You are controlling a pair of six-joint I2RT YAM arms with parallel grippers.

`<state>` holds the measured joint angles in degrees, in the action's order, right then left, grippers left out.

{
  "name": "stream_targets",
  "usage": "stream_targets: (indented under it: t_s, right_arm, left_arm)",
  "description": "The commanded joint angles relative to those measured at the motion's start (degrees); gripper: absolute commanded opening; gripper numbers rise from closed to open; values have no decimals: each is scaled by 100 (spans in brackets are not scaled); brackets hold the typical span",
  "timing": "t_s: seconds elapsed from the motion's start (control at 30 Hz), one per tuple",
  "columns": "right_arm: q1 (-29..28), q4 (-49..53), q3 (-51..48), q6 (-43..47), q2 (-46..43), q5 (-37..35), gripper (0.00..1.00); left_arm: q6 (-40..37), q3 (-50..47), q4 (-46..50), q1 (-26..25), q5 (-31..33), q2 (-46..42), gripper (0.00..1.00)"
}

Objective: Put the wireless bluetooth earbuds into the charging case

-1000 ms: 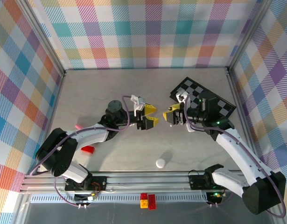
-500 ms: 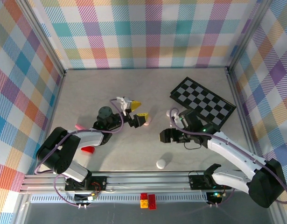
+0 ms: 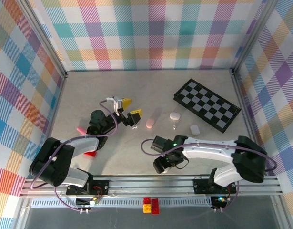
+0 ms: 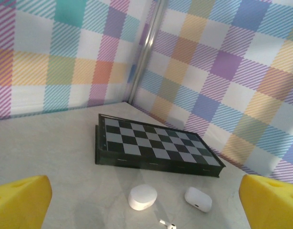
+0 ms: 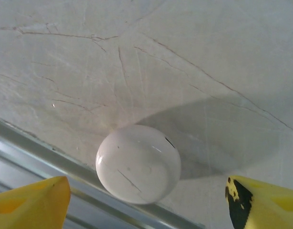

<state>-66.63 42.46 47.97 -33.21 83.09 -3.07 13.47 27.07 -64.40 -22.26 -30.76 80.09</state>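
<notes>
Both hands were nose to nose at mid-bench a second ago, now apart.
- Left hand point(image 3: 131, 109): drawn back left, fingers spread wide, holding nothing.
- Now in plain sight on bench point(image 3: 89, 90) near chessboard point(image 3: 207, 105): pink case point(image 3: 150, 124), oval white case point(image 3: 175, 116), smaller white case point(image 3: 194, 129).
- Tiny white earbud point(image 3: 175, 127) lies loose just in front of oval case.
- Right hand point(image 5: 146, 202): swung down to near rail point(image 5: 36, 157), fingers wide either side of round white case point(image 5: 138, 163), not touching.
- Likely meaning: earbud not yet in a case; right hand lining up grab.
</notes>
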Motion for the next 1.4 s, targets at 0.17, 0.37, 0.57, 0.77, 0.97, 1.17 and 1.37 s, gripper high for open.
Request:
stream_targets:
  t_s: [0.17, 0.37, 0.57, 0.77, 0.97, 1.17, 1.37]
  right_arm:
    - [-341, 704, 678, 432, 862, -384, 79]
    - [-359, 825, 757, 516, 1172, -228, 74]
    - [-356, 833, 732, 551, 1211, -298, 62]
    - [-348, 500, 584, 750, 1052, -422, 64]
    - [-351, 350, 547, 943, 1135, -380, 59]
    - [-351, 504, 583, 941, 1090, -275, 62]
    - [-351, 609, 509, 892, 956, -194, 64]
  left_arm:
    - [-47, -114, 122, 141, -60, -200, 100]
    - [-121, -114, 364, 179, -88, -345, 100]
    - [-135, -114, 433, 195, -123, -372, 100]
    - [-134, -113, 455, 205, -154, -397, 100]
    - [-152, -130, 593, 222, -209, -492, 100]
    - [-230, -169, 833, 231, -158, -700, 100]
    - [-335, -140, 1055, 240, -138, -819, 100]
